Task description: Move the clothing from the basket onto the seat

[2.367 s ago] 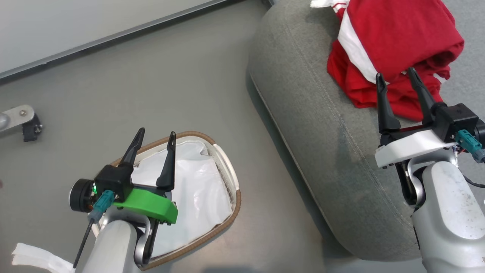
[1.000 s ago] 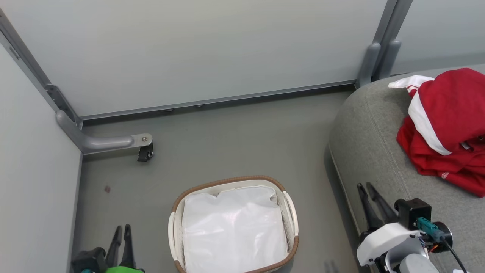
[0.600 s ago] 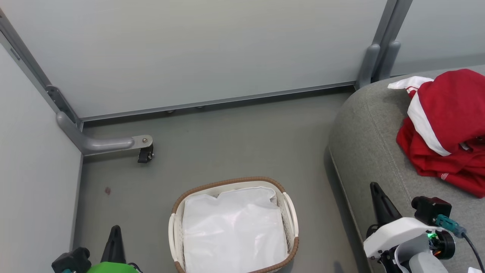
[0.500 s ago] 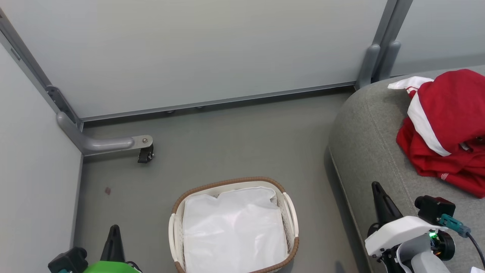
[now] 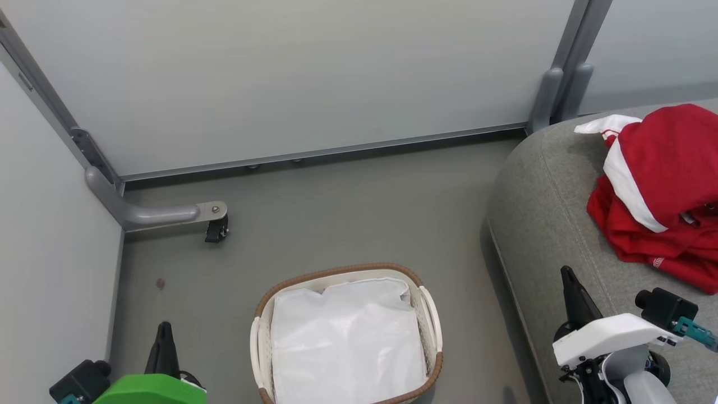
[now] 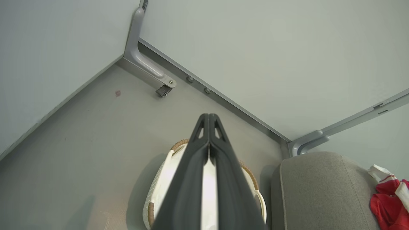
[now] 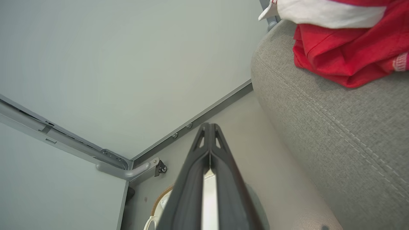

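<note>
Dark left fingers (image 6: 191, 166): clenched tip to tip with nothing between them. They point over the basket toward the far wall.
Dark right fingers (image 7: 191, 179): also pressed together and empty, held at the seat's rounded front edge.
Basket (image 5: 336, 268): it stands on the floor (image 5: 336, 213) between our two arms, closer to the left fingers. We see the white liner (image 5: 348, 336) inside and no red.
Seat (image 5: 538, 213): on our right, with its stitched seam running away from the right fingers.
Clothing (image 5: 662, 168): heaped on the seat, ahead and to the right of the right fingers and apart from them. It is well apart from the left fingers, with the basket and bare floor between.
Long axis: the heap runs roughly fore-and-aft in the head view, close to the line the right fingers point along.
Nearer arm: the right, clearly.
Our reading: the transfer looks finished. If the heap needed tidying, we judge it would fall to the right arm, which would first have to open its fingers and then reach forward and right.
</note>
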{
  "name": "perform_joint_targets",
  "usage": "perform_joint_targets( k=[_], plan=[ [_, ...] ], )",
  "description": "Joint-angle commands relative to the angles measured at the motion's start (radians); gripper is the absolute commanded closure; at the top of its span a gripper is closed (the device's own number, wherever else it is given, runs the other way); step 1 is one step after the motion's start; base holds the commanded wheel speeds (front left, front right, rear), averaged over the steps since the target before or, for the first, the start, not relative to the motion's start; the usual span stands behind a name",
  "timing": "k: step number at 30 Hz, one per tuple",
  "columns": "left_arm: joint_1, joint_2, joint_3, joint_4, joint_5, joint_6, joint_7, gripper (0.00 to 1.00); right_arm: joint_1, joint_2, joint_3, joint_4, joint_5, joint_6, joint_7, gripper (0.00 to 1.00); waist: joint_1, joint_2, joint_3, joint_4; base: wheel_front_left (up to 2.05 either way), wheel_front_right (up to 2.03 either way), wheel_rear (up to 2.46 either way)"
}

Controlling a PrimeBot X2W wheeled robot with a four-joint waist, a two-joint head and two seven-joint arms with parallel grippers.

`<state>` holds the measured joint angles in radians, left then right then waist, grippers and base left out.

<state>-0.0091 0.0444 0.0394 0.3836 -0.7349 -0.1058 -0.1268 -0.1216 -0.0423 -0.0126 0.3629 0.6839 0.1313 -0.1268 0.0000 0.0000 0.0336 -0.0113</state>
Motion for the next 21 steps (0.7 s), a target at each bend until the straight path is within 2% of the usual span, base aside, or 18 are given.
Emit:
perform_joint_targets(
  k=[1,21],
  plan=[
    [-0.028,0.005,0.009,-0.021,-0.036,-0.005,0.009,1.00,-0.004,-0.006,-0.007,-0.020,0.039,0.000,0.009,1.00,0.0000,0.0000,0.000,0.000,0.00,0.00,0.00],
    [-0.053,0.006,0.028,-0.056,-0.278,-0.011,0.076,1.00,0.001,-0.007,-0.035,-0.050,0.296,0.000,0.076,1.00,0.0000,0.0000,-0.007,0.003,0.00,0.00,0.00]
  ],
)
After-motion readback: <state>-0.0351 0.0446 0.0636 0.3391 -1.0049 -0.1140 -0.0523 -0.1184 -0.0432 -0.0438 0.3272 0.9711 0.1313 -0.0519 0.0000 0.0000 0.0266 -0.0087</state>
